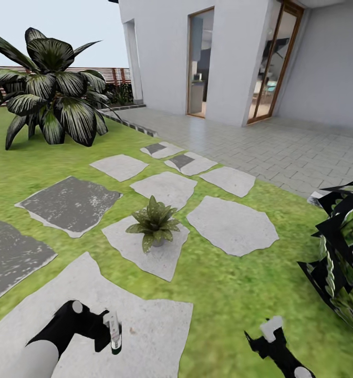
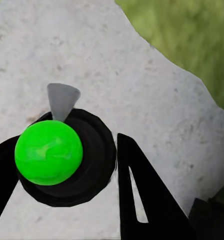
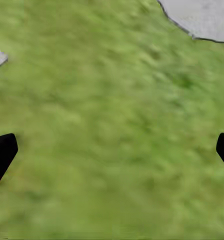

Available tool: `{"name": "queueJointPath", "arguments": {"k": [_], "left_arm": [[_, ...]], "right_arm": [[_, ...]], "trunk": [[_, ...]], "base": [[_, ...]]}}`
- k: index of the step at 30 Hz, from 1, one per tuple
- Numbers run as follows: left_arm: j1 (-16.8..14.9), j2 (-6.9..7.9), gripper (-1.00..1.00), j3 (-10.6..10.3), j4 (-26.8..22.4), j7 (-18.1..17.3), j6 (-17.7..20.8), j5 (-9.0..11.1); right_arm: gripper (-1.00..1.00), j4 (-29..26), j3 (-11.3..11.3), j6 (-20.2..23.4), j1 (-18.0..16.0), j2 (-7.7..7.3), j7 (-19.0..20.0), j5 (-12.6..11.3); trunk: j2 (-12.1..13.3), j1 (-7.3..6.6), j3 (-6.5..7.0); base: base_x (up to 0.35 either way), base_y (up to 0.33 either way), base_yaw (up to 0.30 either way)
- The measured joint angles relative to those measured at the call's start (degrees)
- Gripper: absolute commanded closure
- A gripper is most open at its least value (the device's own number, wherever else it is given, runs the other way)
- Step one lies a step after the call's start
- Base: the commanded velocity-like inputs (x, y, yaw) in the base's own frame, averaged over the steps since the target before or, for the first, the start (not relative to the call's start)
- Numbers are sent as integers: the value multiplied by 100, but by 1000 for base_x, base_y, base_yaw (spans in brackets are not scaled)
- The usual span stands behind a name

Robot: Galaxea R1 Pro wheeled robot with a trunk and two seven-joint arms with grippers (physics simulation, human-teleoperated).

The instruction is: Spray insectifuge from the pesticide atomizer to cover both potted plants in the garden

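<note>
1. my left gripper pinches the pesticide atomizer upright, nozzle forward.
2. potted plant sits ahead on a stone slab, within spraying line.
3. my right gripper hangs spread, empty, over grass.

Green lawn, grey stone slabs — potted plant on one

Home garden: lawn, stone slabs

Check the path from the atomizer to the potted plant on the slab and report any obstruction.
Nothing visible blocks it. The left gripper holds the atomizer over a near slab; only a grass strip and bare stone lie between it and the potted plant ahead.
</note>
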Motion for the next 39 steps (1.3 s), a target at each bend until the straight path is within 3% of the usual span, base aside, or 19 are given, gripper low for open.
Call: {"name": "queueJointPath", "arguments": {"k": [2, 4, 6, 10, 13, 19, 25, 33, 34, 39], "left_arm": [[-6, -14, 100, -409, 158, -20, -12, 36], [-14, -32, 100, -540, 200, -43, -21, 47], [-12, -59, 100, -578, 217, -51, -27, 33], [-24, -117, 100, -608, 229, -288, -57, 16], [-31, -118, 100, -616, 230, -500, -61, 9], [102, -249, 100, -750, 357, -420, -193, 133], [235, -439, 100, -574, 262, -360, -326, 333], [243, -681, 100, -592, 265, -97, -517, 343], [243, -708, 100, -592, 265, -65, -548, 341], [243, -737, 100, -597, 265, 103, -719, 330]], "right_arm": [[-100, -343, 97, 2, -18, 32, 1078, 274], [-100, -524, 296, 16, -42, 81, 1734, 360], [-100, -656, 570, 41, -52, 186, 2025, 390], [-100, -883, 1591, 298, -59, 561, 2235, 408], [-100, -909, 1881, 385, -61, 763, 2331, 406], [-100, -1042, 2064, 384, -61, 1019, 2570, 402], [-100, -955, 2066, 377, -61, 1214, 2472, 413], [-100, -1078, 2267, 386, -70, 1431, 2703, 441], [100, -1110, 2299, 387, -70, 1431, 2735, 440], [100, -1161, 2454, 381, -70, 1439, 2895, 447]], "trunk": [[0, 0, 0], [0, 0, 0], [0, 0, 0], [0, 0, 0], [0, 0, 0], [0, 0, 0], [0, 0, 0], [0, 0, 0], [0, 0, 0], [0, 0, 0]], "base": [[0, 0, 0], [0, 0, 0], [0, 0, 0], [0, 0, 0], [0, 0, 0], [0, 0, 0], [0, 0, 0], [0, 0, 0], [0, 0, 0], [0, 0, 0]]}}
